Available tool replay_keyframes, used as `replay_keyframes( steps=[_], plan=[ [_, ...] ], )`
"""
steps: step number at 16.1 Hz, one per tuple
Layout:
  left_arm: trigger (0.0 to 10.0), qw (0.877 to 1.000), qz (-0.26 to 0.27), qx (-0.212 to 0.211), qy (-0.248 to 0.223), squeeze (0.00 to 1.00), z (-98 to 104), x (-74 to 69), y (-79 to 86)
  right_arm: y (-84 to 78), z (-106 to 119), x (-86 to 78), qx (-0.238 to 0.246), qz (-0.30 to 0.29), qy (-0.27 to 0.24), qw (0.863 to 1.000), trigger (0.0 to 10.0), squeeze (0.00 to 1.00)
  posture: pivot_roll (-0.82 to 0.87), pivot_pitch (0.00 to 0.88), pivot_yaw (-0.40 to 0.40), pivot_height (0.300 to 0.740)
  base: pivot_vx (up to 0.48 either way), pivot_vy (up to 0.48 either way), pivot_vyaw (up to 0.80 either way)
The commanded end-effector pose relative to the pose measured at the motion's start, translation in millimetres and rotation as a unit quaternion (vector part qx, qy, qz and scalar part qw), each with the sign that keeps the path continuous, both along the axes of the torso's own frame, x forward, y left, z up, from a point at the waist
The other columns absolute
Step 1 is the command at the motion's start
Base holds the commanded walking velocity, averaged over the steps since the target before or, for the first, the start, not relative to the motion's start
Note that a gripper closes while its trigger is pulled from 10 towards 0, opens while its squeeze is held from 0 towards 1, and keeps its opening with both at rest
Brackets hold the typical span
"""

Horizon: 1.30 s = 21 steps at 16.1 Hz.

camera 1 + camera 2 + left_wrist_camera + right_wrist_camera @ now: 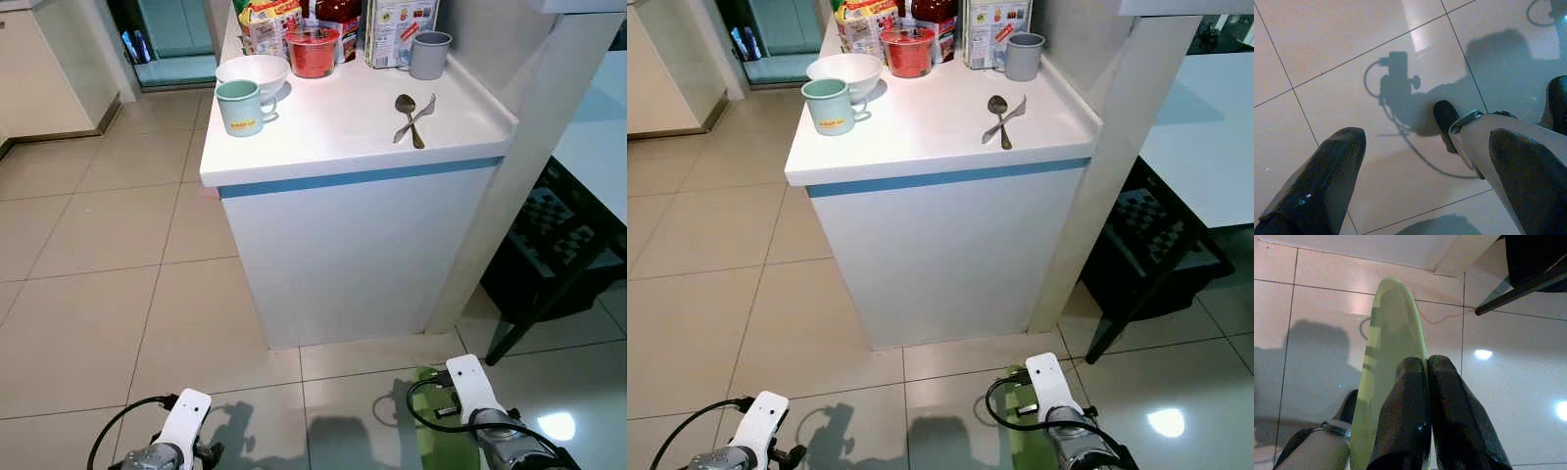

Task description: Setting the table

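My right gripper [1426,363] hangs low over the floor, shut on the rim of a pale green plate [1386,357] held edge-on; the plate [441,431] shows beside the right wrist in the left eye view. My left gripper [1427,139] hangs open above the tiles with nothing between its fingers. Ahead stands a white counter [333,137]. On it are a mint mug [240,106], a white bowl [253,70], a red tub [313,51], a grey cup [429,54], and a spoon [405,104] crossed with a fork [423,114].
Food packets [269,20] and a carton [397,29] stand at the counter's back. A white pillar [534,147] rises to the right of the counter. Beyond it are a white table [598,137] and a black chair [549,245]. Beige tiled floor [108,255] spreads to the left.
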<state>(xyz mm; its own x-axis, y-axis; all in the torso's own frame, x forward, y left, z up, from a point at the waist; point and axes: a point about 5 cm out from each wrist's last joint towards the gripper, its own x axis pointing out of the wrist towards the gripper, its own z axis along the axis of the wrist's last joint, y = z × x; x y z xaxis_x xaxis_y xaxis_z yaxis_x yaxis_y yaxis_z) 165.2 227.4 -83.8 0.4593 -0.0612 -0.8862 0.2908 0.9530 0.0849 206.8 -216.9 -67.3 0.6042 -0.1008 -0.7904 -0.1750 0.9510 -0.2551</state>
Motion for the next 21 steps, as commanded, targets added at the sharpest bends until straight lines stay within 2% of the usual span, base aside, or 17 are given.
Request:
replay_keyframes(
  steps=[1,7,9,11,12,13,14,15,16,17,19,20,21],
  plan=[
    [10.0,1.000,-0.005,0.012,-0.005,0.00,3,4.5,3.4,-0.4,1,1.7,-0.002,0.005,-0.002,1.000,10.0,0.00,-0.01,0.000,0.045,0.740,0.000,0.000,0.00],
    [10.0,1.000,-0.002,0.007,-0.010,0.00,3,4.1,3.0,-1.9,1,0.5,-0.003,0.000,-0.002,1.000,10.0,0.00,0.00,0.000,0.039,0.740,0.000,0.000,0.00],
    [10.0,1.000,0.007,-0.004,-0.028,0.00,4,5.8,1.8,-3.9,5,5.6,0.002,-0.011,-0.021,1.000,10.0,0.00,0.00,0.000,0.037,0.740,0.000,0.000,0.00],
    [10.0,0.997,0.034,-0.035,-0.054,0.00,5,7.6,-1.0,0.6,13,19.2,0.015,-0.012,-0.054,0.998,10.0,0.00,0.00,0.000,0.033,0.740,0.000,0.000,0.00],
    [10.0,0.994,0.050,-0.057,-0.077,0.00,7,9.8,-3.6,11.4,23,37.2,0.024,0.002,-0.092,0.995,10.0,0.00,-0.01,0.000,0.032,0.740,0.000,0.000,0.00],
    [10.0,0.993,0.054,-0.062,-0.083,0.00,8,10.3,-4.0,13.6,27,42.4,0.025,0.007,-0.103,0.994,10.0,0.00,-0.01,0.000,0.029,0.740,0.000,0.000,0.00],
    [10.0,0.990,0.065,-0.079,-0.098,0.00,9,11.7,-5.4,20.1,41,60.4,0.036,0.018,-0.141,0.989,10.0,0.00,-0.01,0.000,0.029,0.740,0.000,0.000,0.00],
    [10.0,0.981,0.061,-0.109,-0.149,0.00,29,60.0,-31.2,25.2,54,74.9,0.044,0.027,-0.174,0.983,10.0,0.00,0.00,0.000,0.025,0.740,0.000,0.000,0.00],
    [10.0,0.967,0.048,-0.136,-0.208,0.00,61,108.3,-56.7,30.8,69,89.7,0.047,0.042,-0.212,0.975,10.0,0.00,0.00,0.000,0.023,0.740,0.000,0.000,0.00],
    [10.0,0.948,0.039,-0.160,-0.271,0.00,88,135.1,-65.7,36.8,87,104.4,0.052,0.057,-0.261,0.962,10.0,0.00,0.00,0.000,0.020,0.740,0.000,0.000,0.00],
    [10.0,0.919,0.030,-0.194,-0.342,0.00,119,158.8,-74.9,47.6,107,115.9,0.061,0.087,-0.320,0.942,10.0,0.00,0.00,0.000,0.011,0.740,0.000,0.000,0.00],
    [10.0,0.901,0.021,-0.215,-0.375,0.00,138,171.5,-82.5,55.9,120,120.9,0.069,0.101,-0.356,0.927,10.0,0.00,0.01,0.000,0.006,0.740,0.000,0.000,0.00],
    [10.0,0.890,0.012,-0.225,-0.397,0.00,151,179.9,-88.3,62.2,128,123.2,0.075,0.105,-0.381,0.916,10.0,0.00,0.01,0.000,0.006,0.740,0.000,0.000,0.00]
  ],
)
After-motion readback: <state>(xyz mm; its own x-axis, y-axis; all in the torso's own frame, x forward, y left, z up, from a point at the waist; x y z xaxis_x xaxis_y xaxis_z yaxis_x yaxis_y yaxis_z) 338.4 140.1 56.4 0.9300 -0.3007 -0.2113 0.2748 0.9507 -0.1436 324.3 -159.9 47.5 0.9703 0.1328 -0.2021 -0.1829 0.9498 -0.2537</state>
